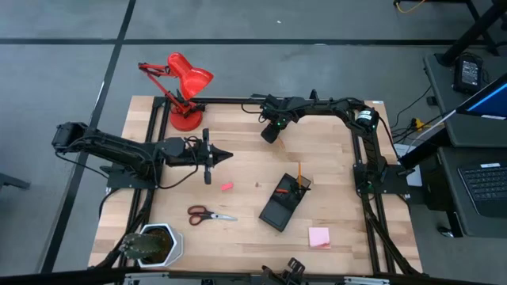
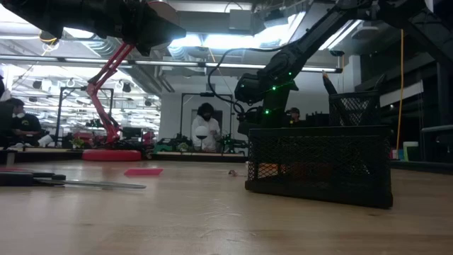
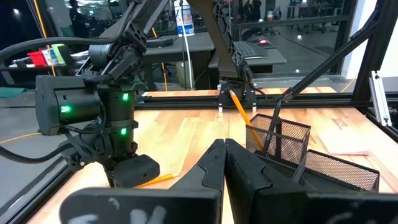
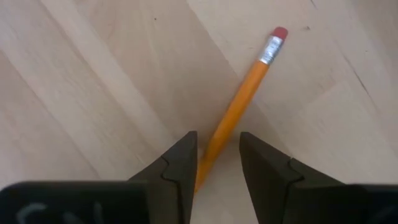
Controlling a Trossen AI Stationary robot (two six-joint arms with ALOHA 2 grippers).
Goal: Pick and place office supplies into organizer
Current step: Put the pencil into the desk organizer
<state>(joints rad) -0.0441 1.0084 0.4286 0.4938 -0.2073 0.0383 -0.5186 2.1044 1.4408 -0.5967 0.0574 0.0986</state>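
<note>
An orange pencil (image 4: 239,106) with a pink eraser tip lies flat on the wood near the table's far edge. My right gripper (image 4: 217,162) points steeply down over it, open, with one finger on each side of the pencil's shaft. It also shows in the high view as my right gripper (image 1: 269,134). My left gripper (image 1: 230,156) hangs level and shut above the table's left middle, holding nothing. The black mesh organizer (image 1: 283,204) stands at centre right, and another pencil (image 1: 299,172) stands upright in it.
A pink eraser (image 1: 226,187), red-handled scissors (image 1: 210,214) and a pink sticky pad (image 1: 319,237) lie loose on the table. A red desk lamp (image 1: 184,87) stands at the far left and a potted plant (image 1: 157,244) at the near left.
</note>
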